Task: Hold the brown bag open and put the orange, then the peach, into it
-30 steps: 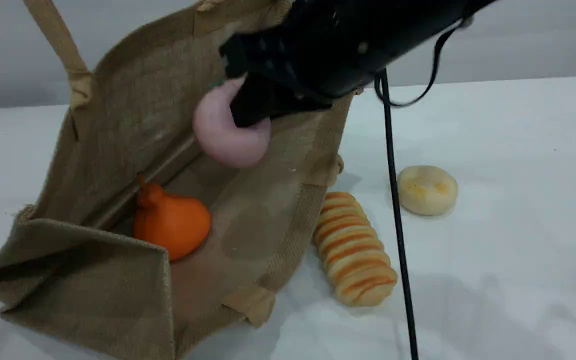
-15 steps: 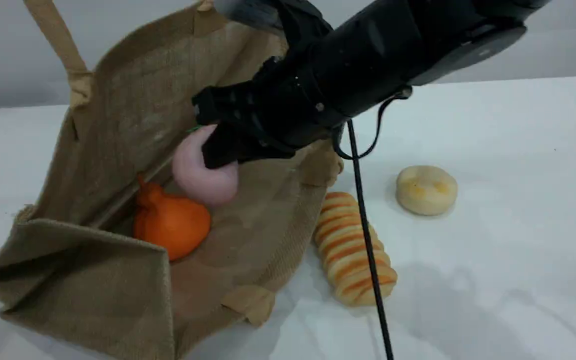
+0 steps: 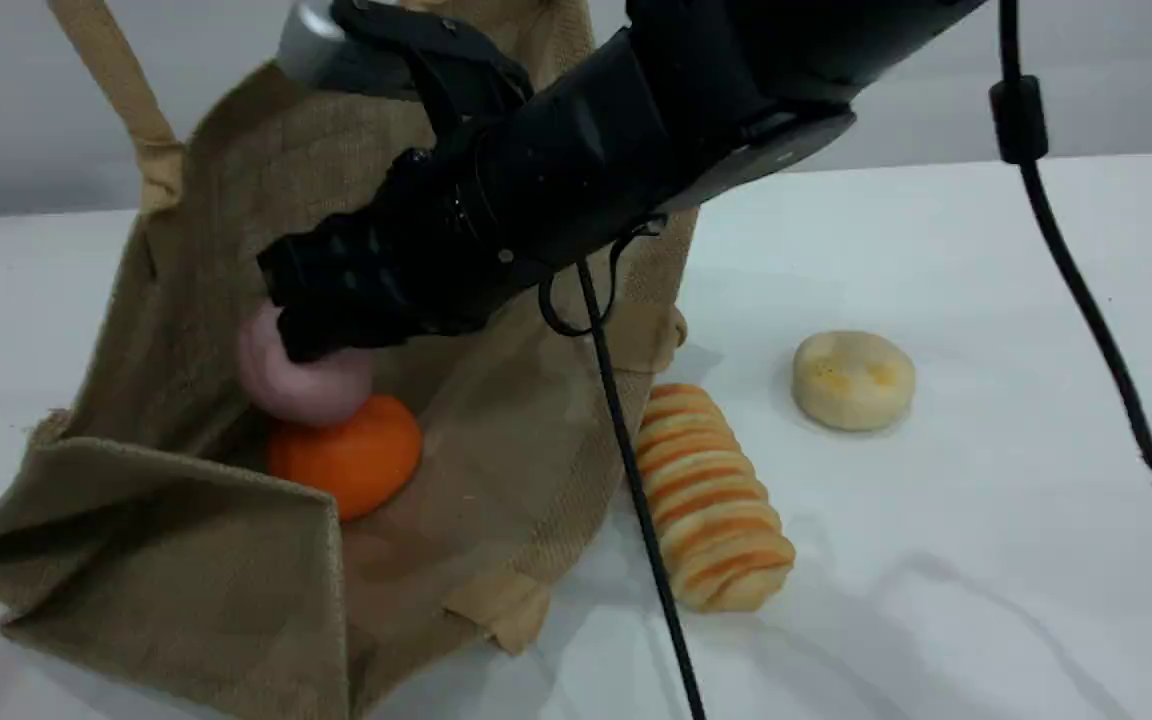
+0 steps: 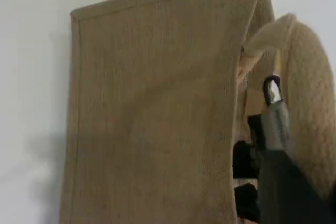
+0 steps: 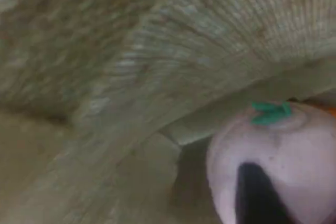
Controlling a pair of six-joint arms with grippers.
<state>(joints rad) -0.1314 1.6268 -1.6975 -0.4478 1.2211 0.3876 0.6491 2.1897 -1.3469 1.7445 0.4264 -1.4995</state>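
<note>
Black right gripper [image 3: 301, 340] reaches inside the brown bag [image 3: 186, 520], its fingertip against the peach [image 3: 296, 385]; whether it grips, I cannot tell. Peach sits touching the orange [image 3: 351, 455] in the bag. Left gripper [image 4: 273, 124], pressed together, pinches the bag's rope handle [image 4: 310, 114].

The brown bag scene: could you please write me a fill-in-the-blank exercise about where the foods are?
1. The peach rests on top of the ____, inside the brown bag.
2. The striped bread loaf lies on the ____, beside the bag.
3. The colour of the peach's small leaf in the right wrist view is ____.
4. The pale round cake lies ____ the bag.

Missing words: orange; table; green; outside
</note>
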